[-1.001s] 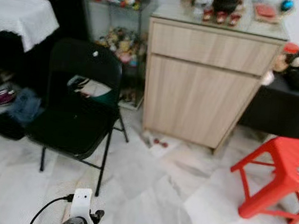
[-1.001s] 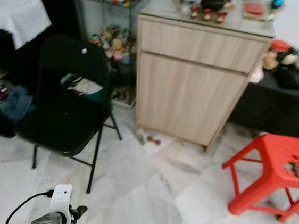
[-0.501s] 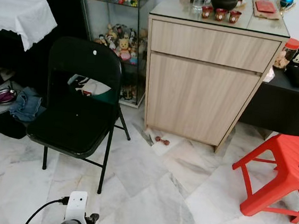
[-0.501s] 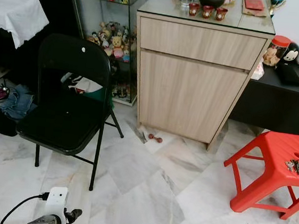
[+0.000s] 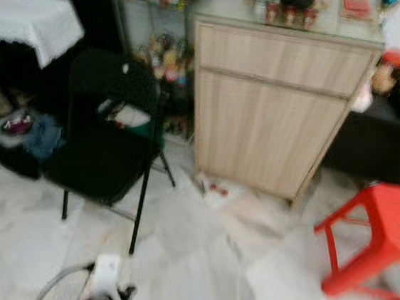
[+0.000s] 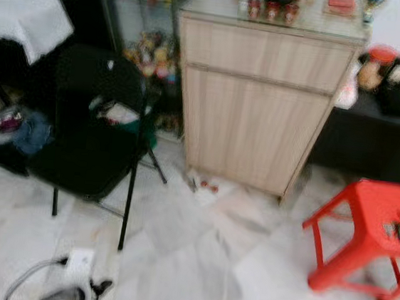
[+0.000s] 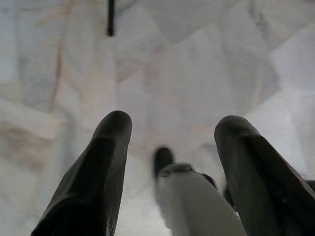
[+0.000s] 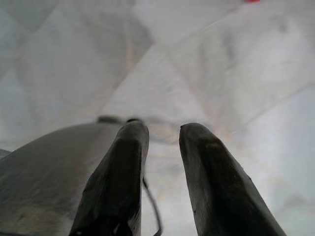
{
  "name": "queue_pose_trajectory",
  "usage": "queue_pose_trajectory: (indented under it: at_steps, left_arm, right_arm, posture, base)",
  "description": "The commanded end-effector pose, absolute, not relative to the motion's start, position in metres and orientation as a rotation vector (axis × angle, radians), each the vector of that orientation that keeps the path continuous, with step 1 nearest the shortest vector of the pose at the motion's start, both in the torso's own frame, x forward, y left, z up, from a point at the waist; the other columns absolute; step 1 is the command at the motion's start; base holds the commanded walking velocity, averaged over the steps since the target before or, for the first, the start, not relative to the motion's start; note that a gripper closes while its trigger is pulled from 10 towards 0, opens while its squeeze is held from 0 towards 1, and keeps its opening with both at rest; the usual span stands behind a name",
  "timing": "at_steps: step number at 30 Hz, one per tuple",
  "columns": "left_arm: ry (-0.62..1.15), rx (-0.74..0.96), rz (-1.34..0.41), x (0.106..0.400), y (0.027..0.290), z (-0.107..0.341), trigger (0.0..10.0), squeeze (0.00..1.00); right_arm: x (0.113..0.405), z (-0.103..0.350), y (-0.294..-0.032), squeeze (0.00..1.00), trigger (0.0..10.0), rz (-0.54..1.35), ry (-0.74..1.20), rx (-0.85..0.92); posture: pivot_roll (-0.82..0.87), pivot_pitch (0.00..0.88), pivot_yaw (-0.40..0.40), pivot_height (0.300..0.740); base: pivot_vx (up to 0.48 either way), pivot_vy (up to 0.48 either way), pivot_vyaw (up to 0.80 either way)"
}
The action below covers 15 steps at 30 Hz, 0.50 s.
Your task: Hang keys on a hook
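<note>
Lying on top of the red stool [image 6: 372,218] are the keys [image 6: 397,231], a small dark bunch near the stool's middle. The eye views are blurry, so the bunch looks like a few thin dark bits on the red seat. I cannot tell which way the keys point or how their long side runs.

The red stool stands on the pale marble floor [image 6: 195,264], to the right of the tall wooden cabinet [image 5: 272,107] and a bit nearer to the robot. Left of the cabinet is a glass shelf with toys [image 5: 156,52]. A black folding chair [image 5: 107,147] stands in front of that shelf. Small cups and a dark pot [image 5: 294,2] sit on the cabinet's top. Right of the cabinet is a low black table [image 6: 373,139] with round things on it, behind the stool.

The left gripper [image 7: 172,128] hangs over the floor with its two black fingers [image 7: 106,162] wide apart and nothing between them. The white piece with a black cord [image 5: 104,276] is part of my own arm.

The right gripper [image 8: 163,132] also hangs over the floor. Its fingers [image 8: 123,167] have a small gap between them and hold nothing.
</note>
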<state>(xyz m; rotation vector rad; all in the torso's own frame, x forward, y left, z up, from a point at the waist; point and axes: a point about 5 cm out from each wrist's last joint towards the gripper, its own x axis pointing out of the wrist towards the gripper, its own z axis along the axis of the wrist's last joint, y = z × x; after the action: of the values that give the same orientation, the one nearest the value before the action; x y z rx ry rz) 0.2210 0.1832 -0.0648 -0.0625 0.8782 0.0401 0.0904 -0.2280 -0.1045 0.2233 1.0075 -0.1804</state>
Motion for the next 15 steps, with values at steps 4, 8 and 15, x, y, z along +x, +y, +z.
queue_pose_trajectory:
  at_steps: [4, 8, 15]
  left_arm:
    - [0.910, -0.041, 0.053, 0.2141, 0.1922, -0.0680, 10.0, 0.00]
    - [0.911, -0.038, 0.041, 0.2146, 0.1920, -0.0677, 10.0, 0.00]
    - [0.910, -0.037, 0.036, 0.2150, 0.1915, -0.0675, 10.0, 0.00]
  right_arm:
    - [0.0885, -0.1061, -0.2234, 0.00, 10.0, -0.191, 1.015, 0.244]
    - [0.0888, -0.1062, -0.2236, 0.00, 10.0, -0.197, 1.017, 0.238]
    - [0.0896, -0.1058, -0.2241, 0.00, 10.0, -0.203, 1.010, 0.239]
  posture:
    - [0.10, 0.057, 0.006, 0.740]
    - [0.10, 0.059, 0.005, 0.740]
    - [0.10, 0.059, 0.004, 0.740]
  base:
    - [0.000, -0.331, 0.00]
    - [0.000, -0.334, -0.58]
    - [0.000, -0.334, -0.60]
